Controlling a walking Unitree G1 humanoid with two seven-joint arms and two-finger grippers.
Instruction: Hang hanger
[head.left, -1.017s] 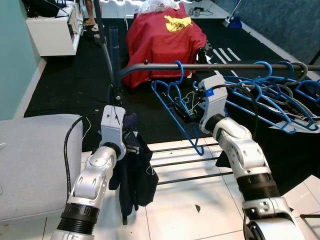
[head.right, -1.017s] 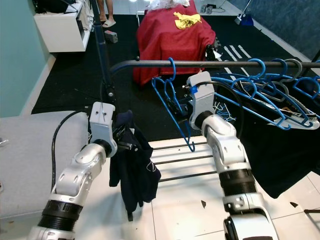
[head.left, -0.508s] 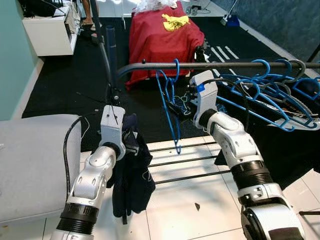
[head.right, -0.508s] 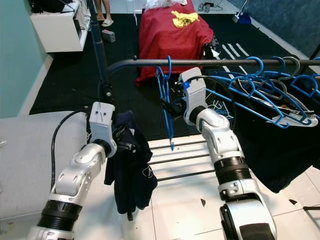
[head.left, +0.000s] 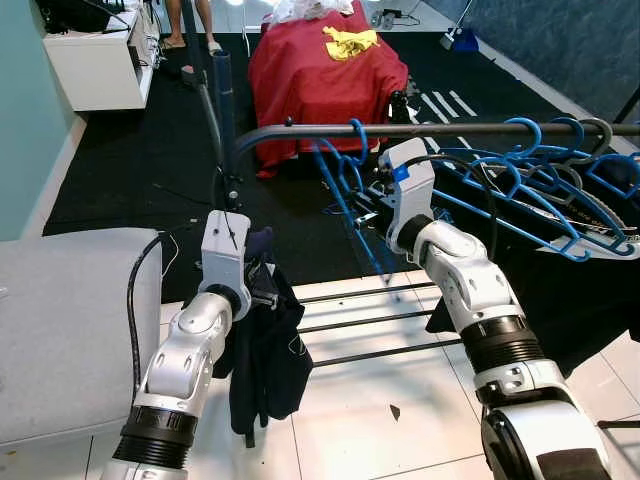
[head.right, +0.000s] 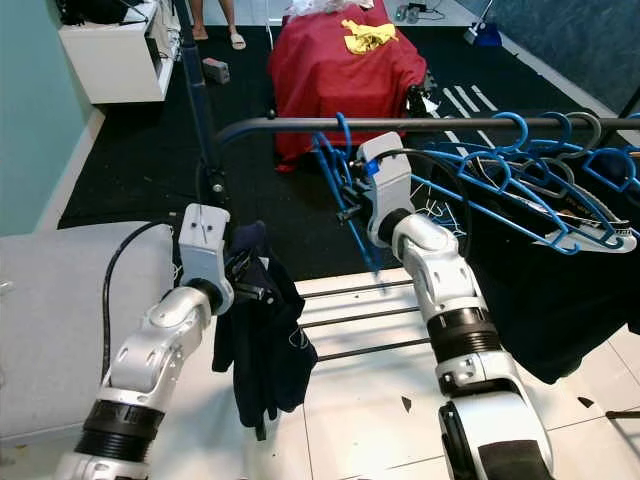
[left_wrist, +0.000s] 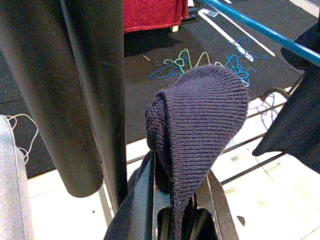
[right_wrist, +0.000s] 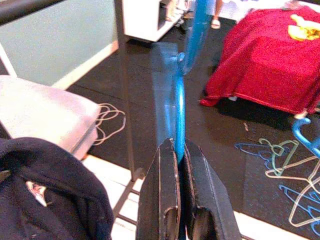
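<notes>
rail (head.left: 300, 129): holds other blue hangers on the right | dark garment (head.left: 265, 345): clamped in left fingers (left_wrist: 170, 210), hanging low | hanger (head.left: 350, 195): hook over the rail, right fingers (right_wrist: 177, 200) clamped on it; release left

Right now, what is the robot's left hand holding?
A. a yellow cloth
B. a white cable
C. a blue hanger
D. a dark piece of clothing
D: the left hand is shut on dark clothing that hangs down from it, while the right hand pinches the blue hanger by the rail.
</notes>
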